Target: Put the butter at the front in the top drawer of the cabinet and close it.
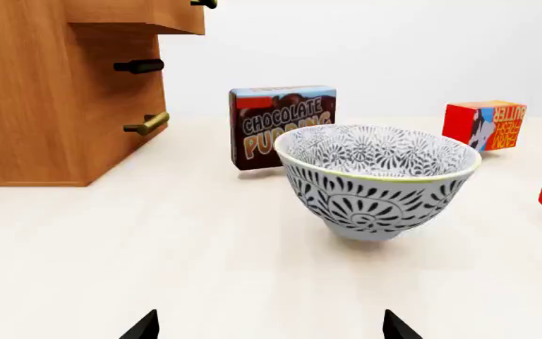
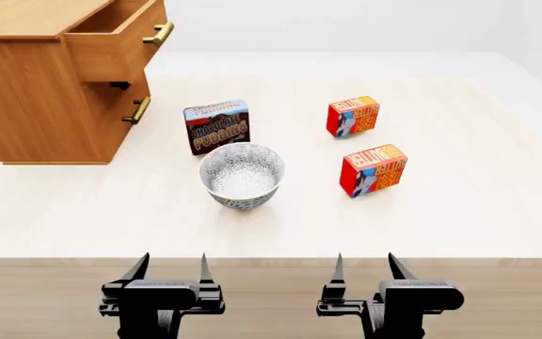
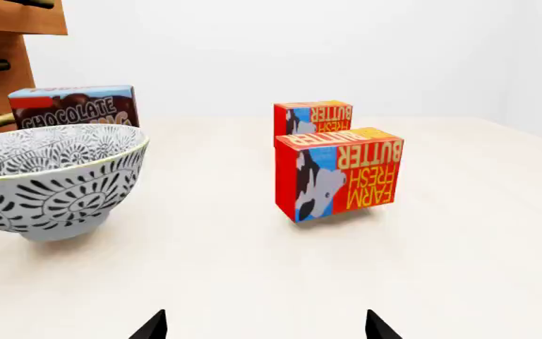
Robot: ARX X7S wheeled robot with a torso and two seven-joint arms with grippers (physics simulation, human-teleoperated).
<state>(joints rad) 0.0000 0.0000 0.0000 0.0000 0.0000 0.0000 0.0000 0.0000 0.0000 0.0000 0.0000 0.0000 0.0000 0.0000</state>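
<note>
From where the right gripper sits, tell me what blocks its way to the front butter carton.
Nothing visible does. The right gripper is open at the table's near edge, and bare tabletop lies between it and the front butter carton. The patterned bowl stands off to the left.

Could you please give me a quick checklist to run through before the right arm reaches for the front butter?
1. Top drawer open: ok, pulled out of the cabinet.
2. Front butter identified: ok, nearer of two cartons; rear butter stands apart behind it.
3. Right end effector open and empty: ok.
4. Left end effector out of the way: ok, open, at the table edge.
5. Path to drawer: not ok, bowl and pudding box lie between.
6. Drawer interior free: cannot tell.
</note>
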